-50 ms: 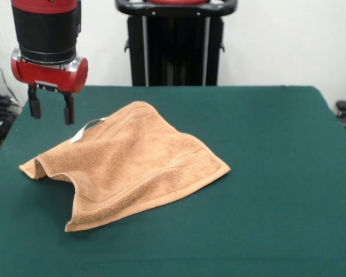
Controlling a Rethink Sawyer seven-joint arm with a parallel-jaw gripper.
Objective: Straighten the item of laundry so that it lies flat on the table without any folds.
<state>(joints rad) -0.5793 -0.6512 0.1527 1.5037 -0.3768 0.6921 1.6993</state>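
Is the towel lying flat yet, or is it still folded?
Still folded: the towel has its left corner doubled under and a raised ridge across it. The open gripper hangs above, empty.

Towel orange-tan terry with woven band stripes of the same colour near two edges and a small white loop; worktop dark green throughout; end effector with black fingers under a red collar and a black housing.
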